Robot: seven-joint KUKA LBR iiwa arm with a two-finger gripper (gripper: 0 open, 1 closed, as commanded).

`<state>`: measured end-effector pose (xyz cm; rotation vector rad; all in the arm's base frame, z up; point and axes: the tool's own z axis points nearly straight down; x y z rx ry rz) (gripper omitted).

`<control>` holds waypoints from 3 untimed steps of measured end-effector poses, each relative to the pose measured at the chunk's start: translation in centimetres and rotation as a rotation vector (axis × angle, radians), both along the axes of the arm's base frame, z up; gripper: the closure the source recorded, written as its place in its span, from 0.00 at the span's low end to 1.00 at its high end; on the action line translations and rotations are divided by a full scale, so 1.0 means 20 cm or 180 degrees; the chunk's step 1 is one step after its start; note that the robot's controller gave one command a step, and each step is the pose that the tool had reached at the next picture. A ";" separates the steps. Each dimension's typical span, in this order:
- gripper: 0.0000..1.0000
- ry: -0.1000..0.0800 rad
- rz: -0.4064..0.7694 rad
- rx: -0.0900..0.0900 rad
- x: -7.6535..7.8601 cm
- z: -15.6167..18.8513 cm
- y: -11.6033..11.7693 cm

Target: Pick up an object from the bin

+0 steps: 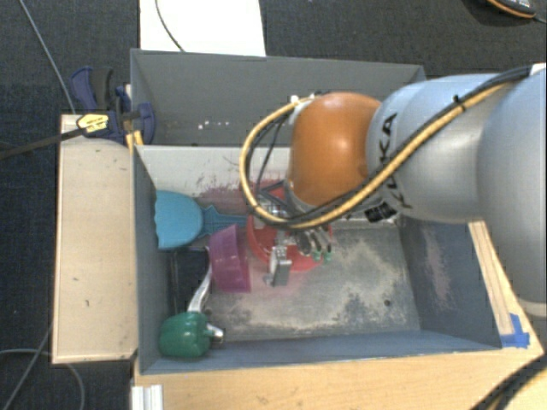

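Orange wrist cover half-hides the gripper, can't tell if it's open, down on a flat red plastic piece; purple block just left, scuffed grey bin floor free right.

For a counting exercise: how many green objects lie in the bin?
1: a round green object in the bin's lower-left corner. The arm covers some floor, so more may be hidden.

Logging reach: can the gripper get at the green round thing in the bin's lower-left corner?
Probably yes: nothing covers the green round thing. The gripper hangs nearby over a red thing, though the bin walls may crowd it.
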<state>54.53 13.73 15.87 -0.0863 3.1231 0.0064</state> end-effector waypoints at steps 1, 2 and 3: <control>0.00 0.0010 0.0137 -0.0006 -0.08 0.52 -0.09; 0.00 -0.0014 -0.0137 0.0008 -0.07 0.16 -0.09; 0.00 -0.0024 -0.0192 0.0011 -0.10 0.14 -0.05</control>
